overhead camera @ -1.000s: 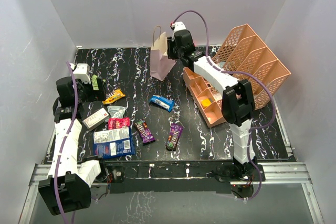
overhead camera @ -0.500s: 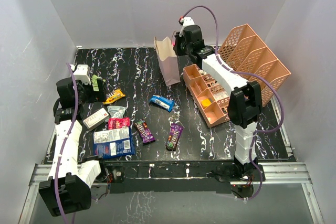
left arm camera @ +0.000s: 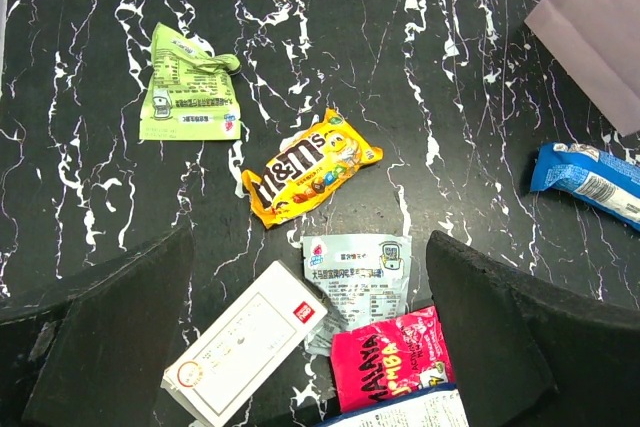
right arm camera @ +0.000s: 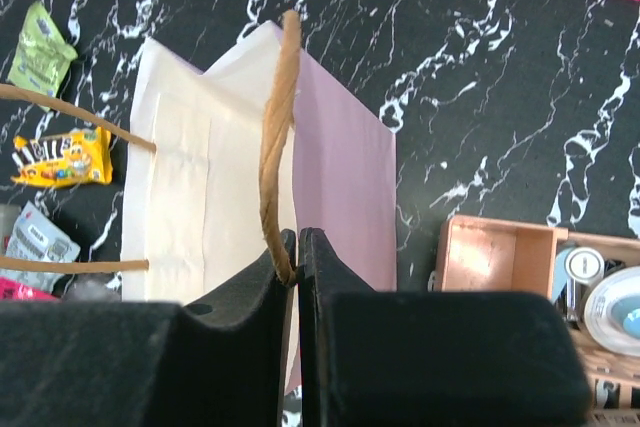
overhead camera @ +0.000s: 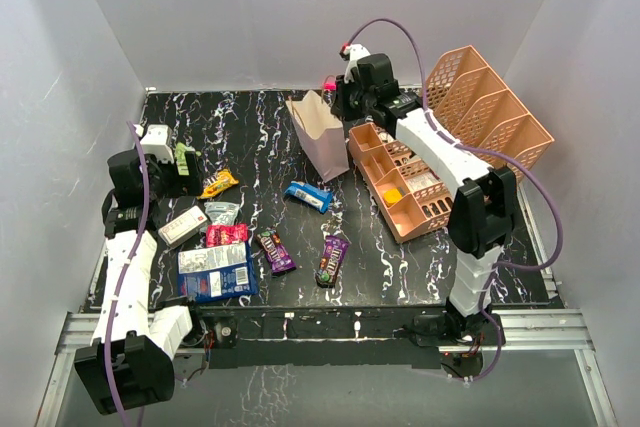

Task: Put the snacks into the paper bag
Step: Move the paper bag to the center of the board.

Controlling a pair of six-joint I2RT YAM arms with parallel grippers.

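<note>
Pinching one thin tan handle of the paper bag, the right gripper has its jaws closed flat together with only that loop between them. The bag sits toward the far edge of the table, about midway across. It leans, and its right side is just beside the salmon organiser tray.

The left gripper hovers over the table's left side with jaws spread wide and nothing in them. Below it lie the yellow M&M's packet, a green packet, a silver packet and a white box. The blue bar, two purple-brown packs and the blue-and-white pouch lie nearer the near edge, all outside the bag.

The weak point is that single handle. A light bag held by one loop can swing, fold shut or tip, and a hard pull could tear the paper or let the cord slide out. A tilted mouth also gives a poor target, so a slick wrapper could catch the rim and drop beside it. Dragging the bag rightward could snag it on the tray.
</note>
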